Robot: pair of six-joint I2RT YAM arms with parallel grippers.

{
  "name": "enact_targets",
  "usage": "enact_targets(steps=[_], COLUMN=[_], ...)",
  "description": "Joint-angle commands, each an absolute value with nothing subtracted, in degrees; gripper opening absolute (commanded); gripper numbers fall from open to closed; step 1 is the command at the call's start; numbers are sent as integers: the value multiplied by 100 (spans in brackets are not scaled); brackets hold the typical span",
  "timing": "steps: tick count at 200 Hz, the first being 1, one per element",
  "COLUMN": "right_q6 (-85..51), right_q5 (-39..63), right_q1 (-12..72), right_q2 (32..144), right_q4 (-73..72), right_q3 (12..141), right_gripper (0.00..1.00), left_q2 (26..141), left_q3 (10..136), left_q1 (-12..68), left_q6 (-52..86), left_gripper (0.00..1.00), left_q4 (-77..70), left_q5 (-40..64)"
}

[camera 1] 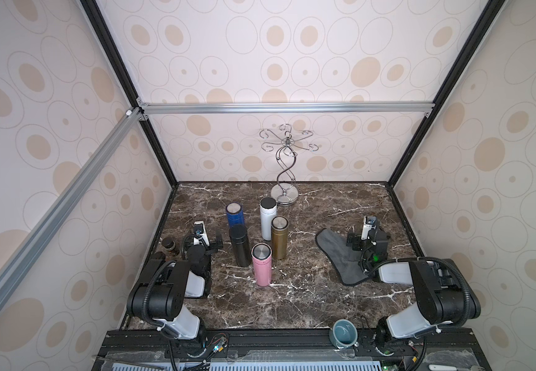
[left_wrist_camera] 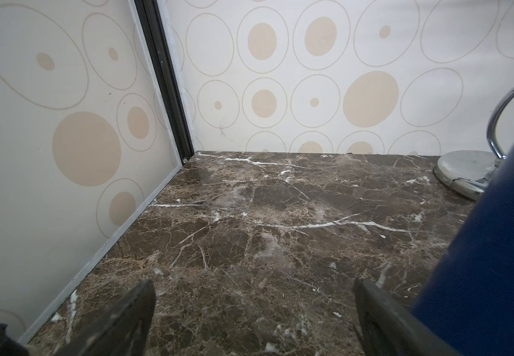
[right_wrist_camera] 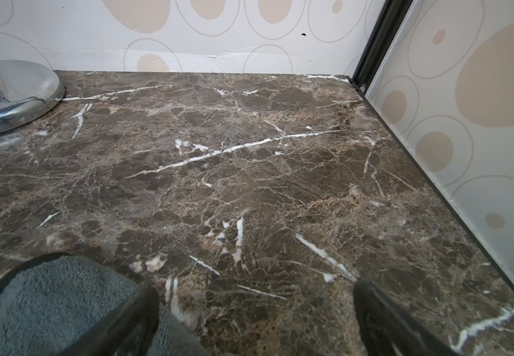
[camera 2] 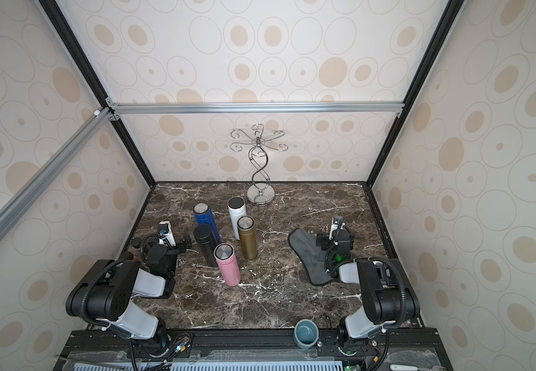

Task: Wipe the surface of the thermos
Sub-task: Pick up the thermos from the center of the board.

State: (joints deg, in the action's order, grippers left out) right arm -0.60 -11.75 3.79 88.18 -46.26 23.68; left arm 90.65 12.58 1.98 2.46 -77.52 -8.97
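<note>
Top views, near edge: empty mug [camera 1: 343, 334].
Thermoses [camera 1: 262, 265]: five, capped, upright, left of centre.
Cloth [camera 1: 337, 253]: flat, right side.
Left gripper [left_wrist_camera: 254, 296]: spread wide, empty.
Right gripper [right_wrist_camera: 255, 296]: spread wide, over cloth edge.
Open room: table [camera 1: 308, 298] front; stand [camera 1: 284, 192] farthest.

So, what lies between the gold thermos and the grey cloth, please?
Nothing; both top views show only bare marble tabletop between gold thermos and grey cloth.

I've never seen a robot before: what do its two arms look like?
The left arm and right arm are chunky black joints linked by pale grey-white shells. A ribbed black hose loops along each. Dark jaws tip each arm; a green light glows on the right one.
</note>
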Motion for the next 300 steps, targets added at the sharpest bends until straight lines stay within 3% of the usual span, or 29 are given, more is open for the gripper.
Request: enact_targets(steps=[1, 59, 79, 119, 133, 152, 197, 237, 274, 300], right_q6=[-32, -34, -16, -454, -596, -647, -1402, -1608, -1918, -1962], right_q5=[-1147, -1151, -1180, -1895, -1964, -2258, -2347, -2484, -2445, -2152], right_q1=[381, 378, 385, 373, 384, 422, 519, 1326, 1917, 1927], right_q2=[8833, 8824, 8784, 7787, 7612, 7420, 6809, 6415, 6137, 6095], right_q4=[-4653, -4671, -4801, -2767, -1701, -1507, 231, 1937, 2650, 2860], right_q3=[2406, 2382, 2369, 3012, 3501, 3615, 4209, 4864, 4983, 5053], right_gripper=[100, 100, 100, 100, 100, 100, 100, 98, 97, 96], left_q2=[9062, 9044, 8642, 7473, 6980, 6392, 5254, 4245, 3257, 3272], left_q3=[1266, 1229, 1187, 1106, 1345, 1841, 2217, 2868, 3524, 4301], left_q1=[176, 219, 229, 223, 235, 222, 514, 1903, 2230, 2267], left_q6=[149, 125, 302, 530, 1046, 1659, 2641, 3180, 3822, 3811], left_gripper=[100, 100, 100, 100, 100, 100, 100, 100, 100, 100], left_q4=[-7846, -7938, -7656, -6879, -5997, -4438, -2381, -124, 1880, 3057], left_q5=[-870, -936, -1443, -2178, -2951, -3297, -3156, -3515, -3235, -3204])
